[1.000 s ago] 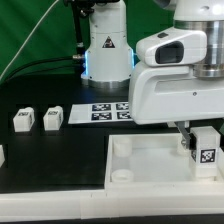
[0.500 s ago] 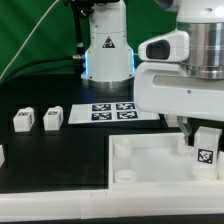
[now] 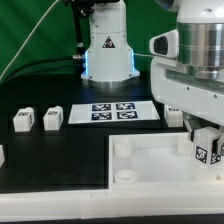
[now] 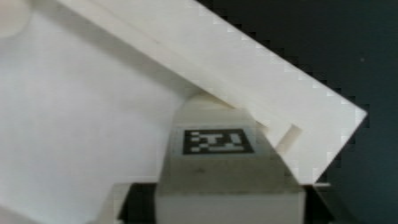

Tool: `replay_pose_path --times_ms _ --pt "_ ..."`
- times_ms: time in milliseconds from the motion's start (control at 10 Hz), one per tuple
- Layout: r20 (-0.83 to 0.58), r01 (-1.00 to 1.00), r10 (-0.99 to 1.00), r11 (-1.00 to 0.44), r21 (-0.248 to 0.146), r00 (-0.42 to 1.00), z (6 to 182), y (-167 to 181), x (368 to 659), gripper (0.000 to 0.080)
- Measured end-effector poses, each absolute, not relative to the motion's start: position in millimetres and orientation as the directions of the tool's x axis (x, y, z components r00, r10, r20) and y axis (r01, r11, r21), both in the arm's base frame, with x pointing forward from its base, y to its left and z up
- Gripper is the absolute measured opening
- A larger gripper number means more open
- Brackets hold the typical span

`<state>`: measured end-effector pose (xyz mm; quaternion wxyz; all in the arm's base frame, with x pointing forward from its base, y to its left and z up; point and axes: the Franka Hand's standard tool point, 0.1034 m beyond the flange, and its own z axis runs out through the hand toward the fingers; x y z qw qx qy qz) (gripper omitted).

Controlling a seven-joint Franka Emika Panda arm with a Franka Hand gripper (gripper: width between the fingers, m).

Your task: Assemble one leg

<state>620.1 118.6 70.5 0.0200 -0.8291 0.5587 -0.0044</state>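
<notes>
Judging from what shows now: midway through, with the leg carried to the tabletop piece but not yet seated for certain.

Taking the large white square tabletop (image 3: 150, 160) as landmark throughout. Lies flat with raised rim and a round corner socket facing up at its near corner on the exterior view's left; that socket empty. Above its far corner on the exterior view's right, hangs the arm's bulky white wrist housing, hiding little of that corner.

Behind the tabletop, on the black table (image 3: 50, 90), lies the marker board (image 3: 112, 111), flat and untouched. Well apart from the tabletop, toward the exterior view's left, stand two spare legs (image 3: 38, 119) side by side, waiting; another white part shows at the frame edge, too cropped to name.

Held upright over the tabletop's right-hand corner: the leg (image 3: 207, 150), tag facing out. Clamped at its sides by the gripper (image 4: 221, 190), fingers closed onto the block, as the wrist view shows, with the leg's (image 4: 221, 150) tag just beside the rim's corner.

Cannot tell whether the leg's foot touches the socket or hovers above it. Left to do, by this reading: aligning, seating or twisting home, then releasing.
</notes>
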Motion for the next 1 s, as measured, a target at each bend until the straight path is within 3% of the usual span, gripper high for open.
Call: replay_pose_path --times_ms 300,400,500,600,700,800,1000 --pt "-0.034 -0.995 -0.995 -0.089 -0.038 0.09 70.5 120.1 620.0 0.0294" --pt "-0.038 -0.997 -0.997 -0.067 -0.038 0.068 70.6 120.0 620.1 0.0294" --pt "-0.036 -0.994 -0.994 -0.1 -0.039 0.101 70.4 120.2 620.0 0.0395" --pt "-0.035 -0.99 -0.99 -0.138 -0.04 0.14 70.2 120.3 619.9 0.0395" --pt "-0.036 -0.989 -0.989 -0.141 -0.039 0.143 70.1 120.7 619.7 0.0532" --pt "-0.034 -0.98 -0.98 -0.196 -0.041 0.198 69.9 120.6 619.7 0.0613" --pt "-0.023 -0.901 -0.901 -0.431 -0.045 0.433 69.2 119.0 619.7 0.0642"
